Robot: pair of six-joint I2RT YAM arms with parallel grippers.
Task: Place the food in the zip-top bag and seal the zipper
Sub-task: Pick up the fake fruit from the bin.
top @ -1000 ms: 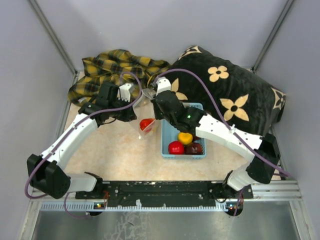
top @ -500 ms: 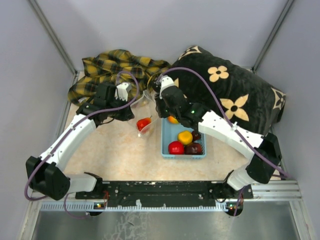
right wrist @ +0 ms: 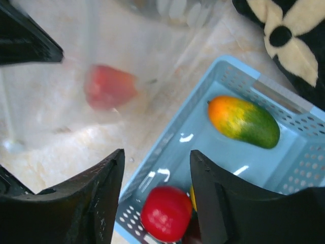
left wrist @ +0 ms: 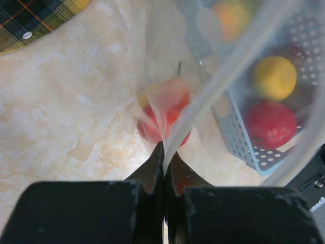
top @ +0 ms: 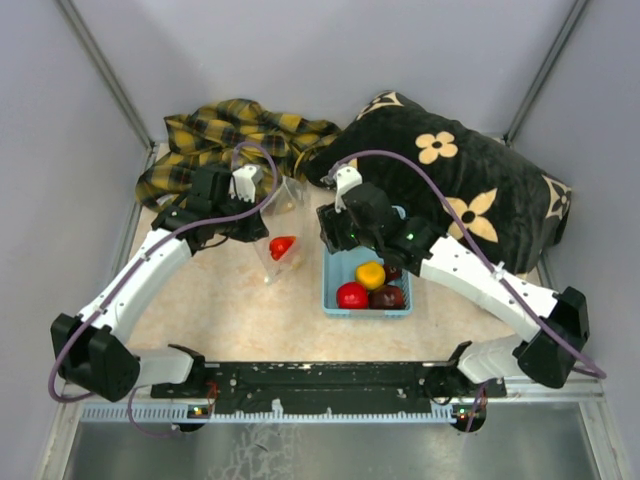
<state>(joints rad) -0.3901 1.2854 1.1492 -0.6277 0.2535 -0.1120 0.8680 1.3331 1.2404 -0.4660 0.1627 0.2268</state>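
Now, L gripper [left wrist: 163,152] pinching zip-top bag [left wrist: 152,51], R gripper [right wrist: 156,157] spread over basket [right wrist: 304,162]

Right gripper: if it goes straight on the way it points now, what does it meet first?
The right gripper would most likely meet the zip-top bag first: its open jaws point towards the bag. The light-blue basket lies close beside that line; depth is unclear, so it might come first.
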